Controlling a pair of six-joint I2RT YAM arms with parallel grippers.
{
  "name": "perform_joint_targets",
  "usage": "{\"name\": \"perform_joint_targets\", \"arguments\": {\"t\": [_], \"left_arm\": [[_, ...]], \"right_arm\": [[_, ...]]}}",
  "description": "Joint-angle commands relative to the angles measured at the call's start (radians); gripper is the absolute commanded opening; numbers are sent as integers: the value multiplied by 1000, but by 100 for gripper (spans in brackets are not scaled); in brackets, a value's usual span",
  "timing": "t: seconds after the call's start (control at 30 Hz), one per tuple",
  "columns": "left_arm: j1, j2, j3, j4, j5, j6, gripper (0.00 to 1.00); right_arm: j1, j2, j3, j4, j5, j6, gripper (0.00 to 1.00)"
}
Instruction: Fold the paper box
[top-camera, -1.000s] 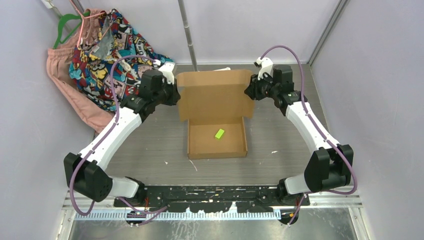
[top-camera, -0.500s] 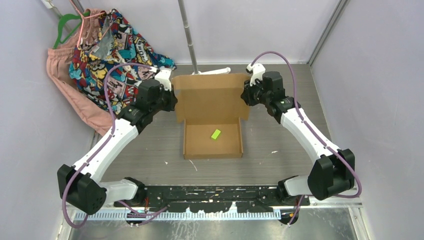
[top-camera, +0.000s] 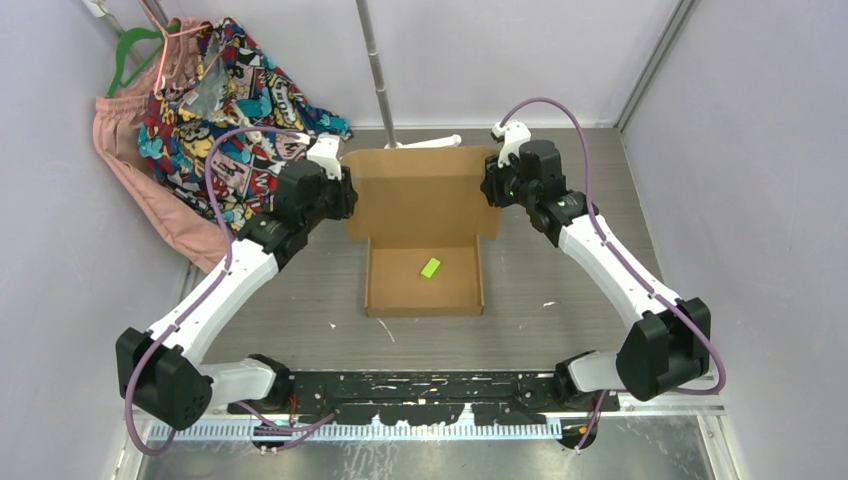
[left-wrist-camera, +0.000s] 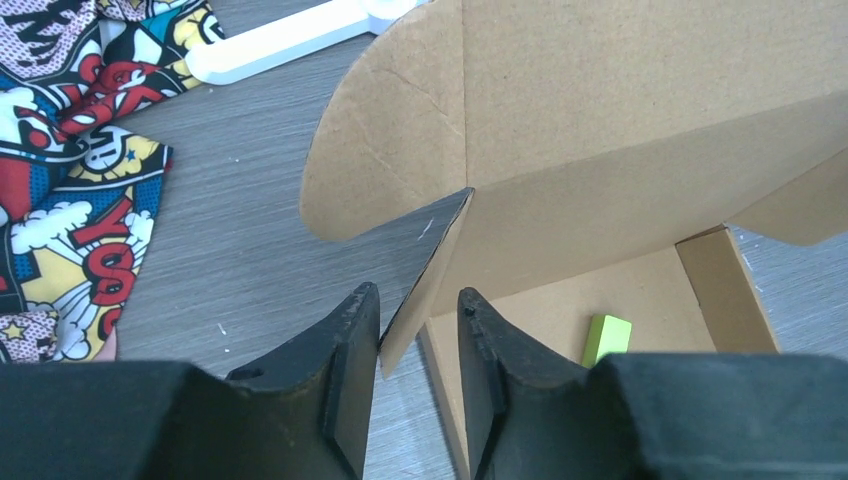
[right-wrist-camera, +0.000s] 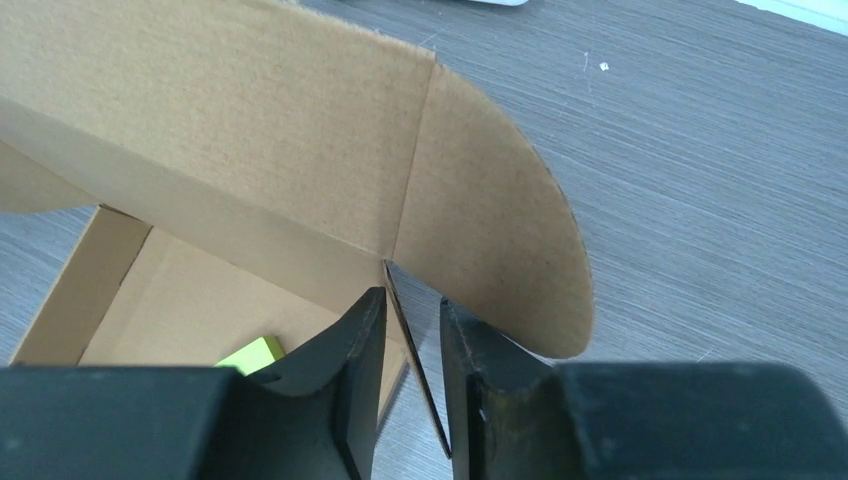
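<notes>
The paper box (top-camera: 424, 240) is sitting in the middle of the table (top-camera: 570, 270). Its tray (top-camera: 398, 296) is lying toward the near edge and its lid (top-camera: 420, 195) is standing up at the far side, long axis running left to right. The left pincer (left-wrist-camera: 415, 300) is straddling the left tab (left-wrist-camera: 430, 265) at that end of the lid. Its jaws are standing ajar, wider than the cardboard, with the tab's edge leaning on one finger only, so nothing is being squeezed. The right pincer (right-wrist-camera: 410, 305) is straddling the right tab (right-wrist-camera: 405, 320) in a narrower gap, and I cannot tell whether it is pinching the card or merely bracketing it. Each arm is working its own end, with no crossing needed. The tray (a small green block (top-camera: 431, 267) is lying in it) is sitting nearer than both pincers. So the coming move is probably hinging on swinging the lid toward the near side with both tabs aiming inside the tray's side walls.
</notes>
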Motion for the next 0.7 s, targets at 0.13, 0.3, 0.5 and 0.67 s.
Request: {"name": "perform_joint_targets", "arguments": {"t": [0.13, 0.3, 0.5, 0.67], "left_arm": [[-6, -35, 50, 46, -12, 23, 37], [-5, -34, 50, 47, -6, 21, 37], [-5, -21, 68, 45, 2, 22, 37], [-5, -9, 82, 42, 7, 23, 36]], "right_arm": [[6, -35, 78, 3, 4, 0, 35], [6, -37, 97, -26, -3, -4, 33], [6, -60, 92, -41, 2, -15, 34], [6, -72, 91, -50, 7, -24, 35]]}}
